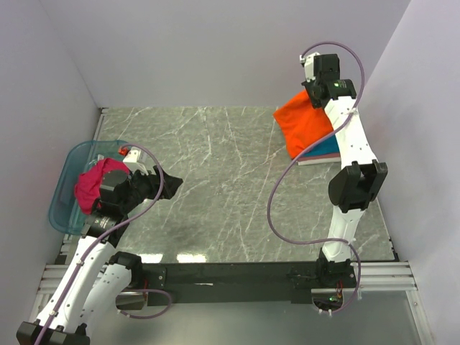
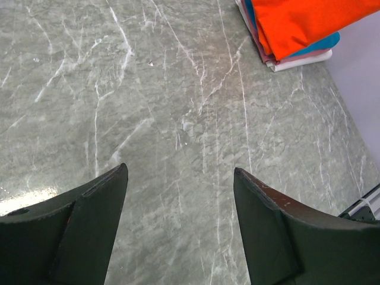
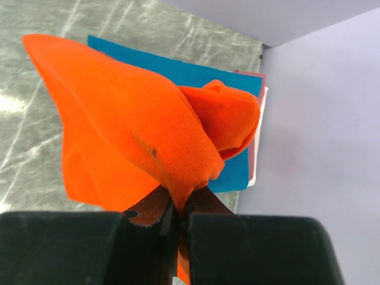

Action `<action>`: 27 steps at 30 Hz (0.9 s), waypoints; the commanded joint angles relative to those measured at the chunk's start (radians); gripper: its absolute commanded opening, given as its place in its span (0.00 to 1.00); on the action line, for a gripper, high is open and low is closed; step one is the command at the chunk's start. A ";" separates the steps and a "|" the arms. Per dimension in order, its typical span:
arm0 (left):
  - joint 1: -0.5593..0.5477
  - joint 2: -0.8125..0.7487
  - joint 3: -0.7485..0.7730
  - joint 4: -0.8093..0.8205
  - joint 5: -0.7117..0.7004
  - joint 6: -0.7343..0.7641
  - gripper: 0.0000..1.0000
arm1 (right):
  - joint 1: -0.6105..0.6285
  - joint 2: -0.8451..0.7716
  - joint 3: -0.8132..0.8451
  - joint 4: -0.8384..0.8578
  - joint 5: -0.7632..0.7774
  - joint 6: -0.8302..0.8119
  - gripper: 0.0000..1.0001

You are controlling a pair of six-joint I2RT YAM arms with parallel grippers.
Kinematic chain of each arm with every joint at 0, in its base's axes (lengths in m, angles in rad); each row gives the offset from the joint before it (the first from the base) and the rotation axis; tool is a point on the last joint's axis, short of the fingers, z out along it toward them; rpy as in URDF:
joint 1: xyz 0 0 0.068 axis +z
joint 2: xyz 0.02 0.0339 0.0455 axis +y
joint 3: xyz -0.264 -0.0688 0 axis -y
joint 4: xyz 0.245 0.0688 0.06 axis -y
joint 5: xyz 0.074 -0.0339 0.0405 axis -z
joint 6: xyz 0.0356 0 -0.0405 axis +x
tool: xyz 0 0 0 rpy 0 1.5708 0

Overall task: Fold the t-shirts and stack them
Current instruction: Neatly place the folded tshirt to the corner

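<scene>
Right gripper point(image 3: 178, 215) pinches the orange tee point(image 1: 305, 126) above the stack point(image 1: 329, 149) at the far right. Stacking step, I'd say: next, lay it flat and square. Left gripper point(image 2: 179, 172) gapes empty by the tub point(image 1: 63, 205) holding the magenta tee point(image 1: 90, 188)

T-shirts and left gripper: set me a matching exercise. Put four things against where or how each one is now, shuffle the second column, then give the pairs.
Things
1. orange t-shirt
2. magenta t-shirt
3. teal t-shirt
4. left gripper

Places or states
A. bunched up in the blue tub
B. open and empty, over the table
C. pinched in the shut right gripper
D. lying flat in the pile at the far right

Pairs: 1-C, 2-A, 3-D, 4-B
</scene>
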 commanded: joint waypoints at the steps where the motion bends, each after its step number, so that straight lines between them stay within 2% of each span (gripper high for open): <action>1: 0.003 -0.004 -0.007 0.017 0.006 0.019 0.77 | -0.018 -0.005 0.059 0.096 0.052 -0.017 0.00; 17: 0.005 0.004 -0.007 0.017 0.004 0.017 0.77 | -0.054 0.050 0.002 0.218 0.156 -0.075 0.00; 27: 0.003 0.013 -0.007 0.015 0.001 0.017 0.77 | -0.082 0.102 -0.013 0.250 0.155 -0.073 0.00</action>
